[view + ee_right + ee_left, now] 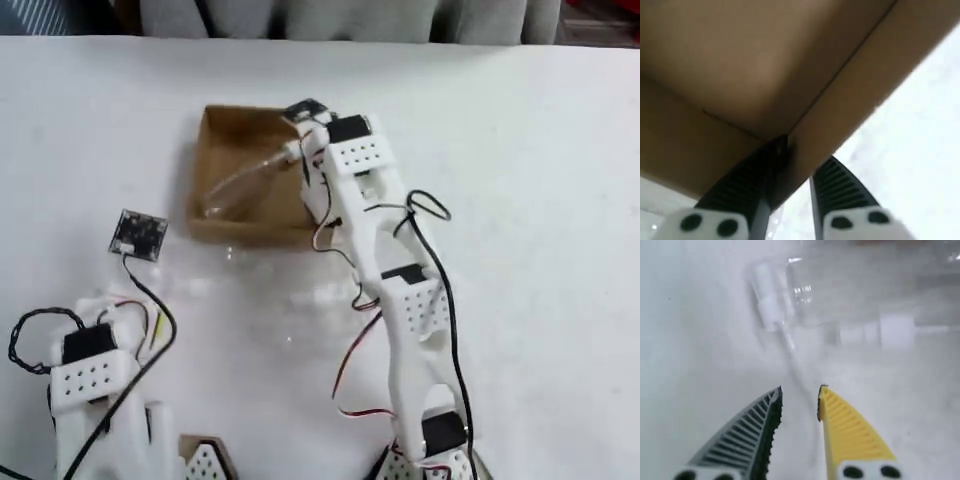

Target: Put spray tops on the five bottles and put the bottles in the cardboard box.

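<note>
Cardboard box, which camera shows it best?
The high view: nearly the whole cardboard box shows from above, with a clear bottle lying inside. The right wrist view shows part of its brown walls up close.

Shallow open-topped brown cardboard box (245,233) seen upper centre-left in high view. Clear bottle (240,185) laid on side inside, diagonal, neck toward upper right. In left wrist view, second clear bottle (807,290) lying upper centre on white surface. White spray top (767,295) against its left, thin tube pointing toward lower centre.
</note>
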`<action>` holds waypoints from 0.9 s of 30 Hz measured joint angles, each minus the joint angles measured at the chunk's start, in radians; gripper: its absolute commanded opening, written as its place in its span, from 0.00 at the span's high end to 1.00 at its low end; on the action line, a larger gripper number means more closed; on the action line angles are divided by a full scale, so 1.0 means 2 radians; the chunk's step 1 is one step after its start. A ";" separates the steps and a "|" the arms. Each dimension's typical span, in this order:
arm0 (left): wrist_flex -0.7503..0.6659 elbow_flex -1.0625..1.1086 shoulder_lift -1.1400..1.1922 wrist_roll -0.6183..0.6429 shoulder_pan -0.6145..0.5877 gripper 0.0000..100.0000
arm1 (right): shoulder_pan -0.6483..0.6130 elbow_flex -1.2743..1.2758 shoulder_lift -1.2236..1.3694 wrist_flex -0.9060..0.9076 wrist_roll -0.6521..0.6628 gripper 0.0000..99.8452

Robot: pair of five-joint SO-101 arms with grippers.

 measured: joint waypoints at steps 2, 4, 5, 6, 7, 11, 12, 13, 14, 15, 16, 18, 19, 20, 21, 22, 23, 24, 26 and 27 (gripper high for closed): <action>0.000 0.000 0.000 0.000 0.000 0.87 | 0.002 0.000 0.000 0.000 0.031 0.98; 0.000 0.000 0.000 0.000 -0.001 0.87 | 0.004 0.000 0.000 0.000 0.059 0.98; 0.000 0.000 0.000 0.000 -0.001 0.87 | 0.005 0.000 0.000 0.000 0.064 0.98; 0.000 0.000 0.000 0.000 -0.001 0.87 | 0.007 0.000 0.000 0.000 0.064 0.98; 0.000 0.000 0.000 0.000 -0.001 0.87 | 0.008 0.000 0.000 0.000 0.060 0.98; 0.000 0.000 0.000 0.000 -0.001 0.87 | 0.008 0.000 0.000 0.007 0.026 0.86; 0.000 0.000 0.000 0.000 -0.001 0.87 | 0.008 0.000 0.000 0.011 0.018 0.82; 0.000 0.000 0.000 0.000 -0.001 0.87 | 0.008 0.000 0.000 0.014 0.008 0.78; 0.000 0.000 0.000 0.000 -0.001 0.87 | 0.008 0.000 -0.002 0.018 -0.004 0.75; 0.000 0.000 0.000 0.000 -0.001 0.87 | 0.008 0.000 -0.002 0.021 -0.013 0.74; 0.000 0.000 0.000 0.000 -0.001 0.87 | 0.008 -0.005 -0.002 0.025 -0.020 0.74; 0.000 0.000 0.000 0.000 -0.001 0.87 | 0.008 -0.016 -0.004 0.038 -0.028 0.74; 0.000 0.000 0.000 0.000 -0.001 0.87 | 0.008 -0.023 -0.009 0.044 -0.031 0.74; 0.000 0.000 0.000 0.000 -0.001 0.87 | 0.008 -0.028 -0.018 0.049 -0.032 0.74; 0.000 0.000 0.000 0.000 -0.001 0.87 | 0.009 -0.030 -0.032 0.050 -0.035 0.74; 0.000 0.000 0.000 0.000 -0.001 0.87 | 0.009 -0.030 -0.048 0.052 -0.035 0.74; 0.000 0.000 0.000 0.000 -0.001 0.87 | 0.009 -0.027 -0.065 0.052 -0.035 0.74; 0.000 0.000 0.000 0.000 -0.001 0.87 | 0.009 -0.018 -0.086 0.053 -0.035 0.74; 0.000 0.000 0.000 0.000 -0.001 0.87 | 0.009 0.015 -0.134 0.053 -0.035 0.79; -0.005 0.000 0.000 0.000 0.000 0.87 | 0.009 0.037 -0.160 0.053 -0.035 0.82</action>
